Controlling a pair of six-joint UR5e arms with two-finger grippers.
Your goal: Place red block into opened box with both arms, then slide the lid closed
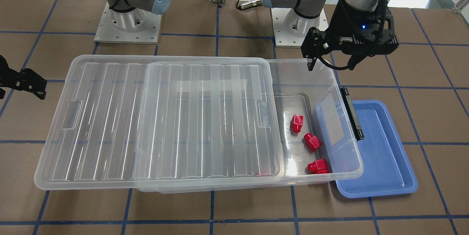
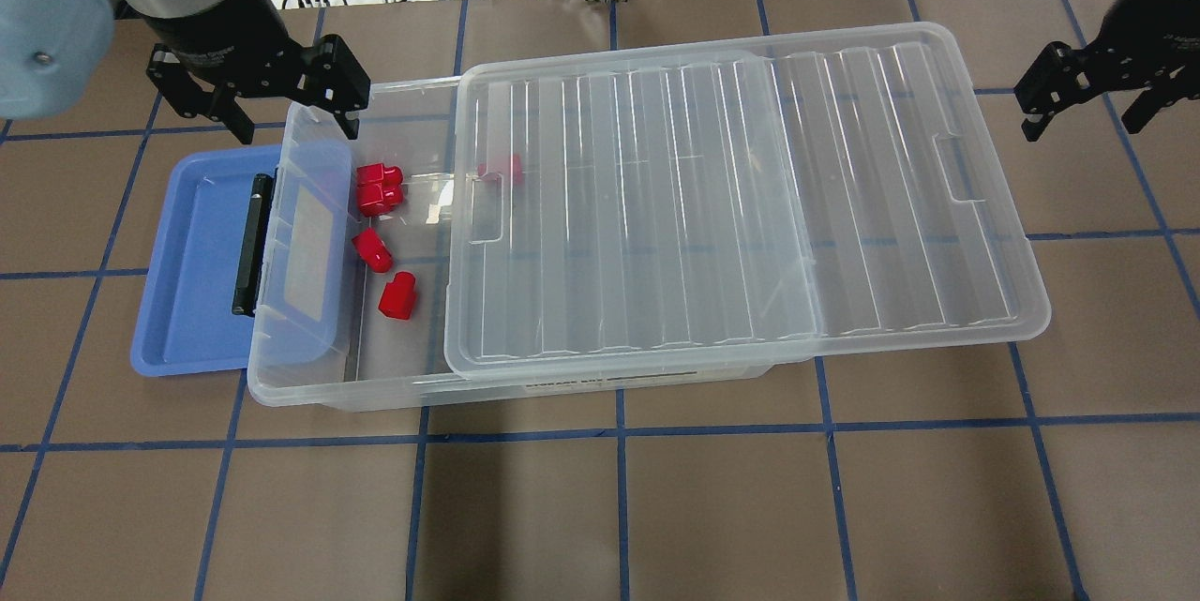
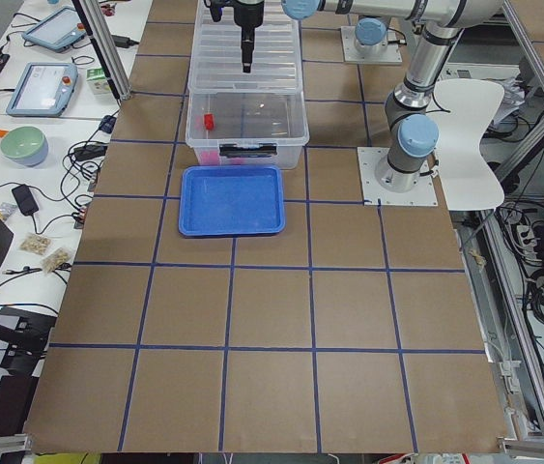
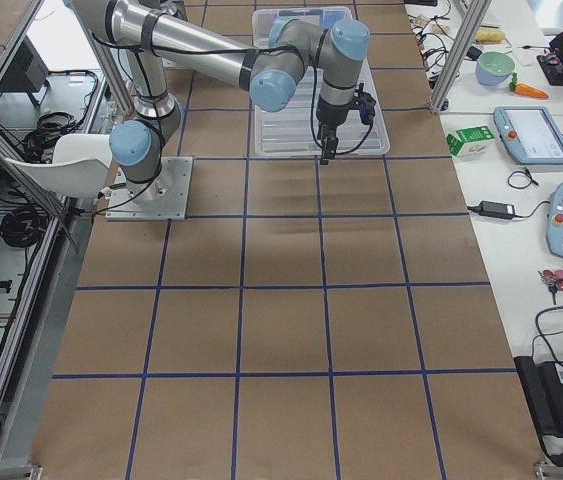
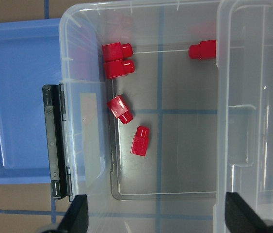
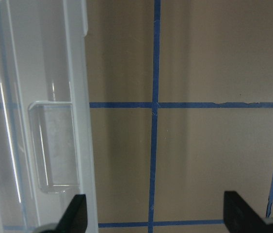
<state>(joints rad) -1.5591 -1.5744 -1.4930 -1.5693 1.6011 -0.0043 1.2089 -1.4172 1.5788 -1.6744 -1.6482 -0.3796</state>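
- 5 red blocks [image 2: 397, 294] lie in the box [image 2: 309, 387]; placing seems finished.
- Left gripper [image 2: 295, 121] and right gripper [image 2: 1086, 116]: jaws wide apart, holding nothing.
- Next, I think: slide the lid [image 2: 750, 207] shut.

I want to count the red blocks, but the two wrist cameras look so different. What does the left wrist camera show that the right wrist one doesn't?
Only the left wrist camera shows five red blocks inside the box, its black latch and the blue tray. Only the right wrist camera shows a wide bare stretch of table. Both show the lid, blue tape lines and an open gripper: the left gripper above the box, the right gripper above the table.
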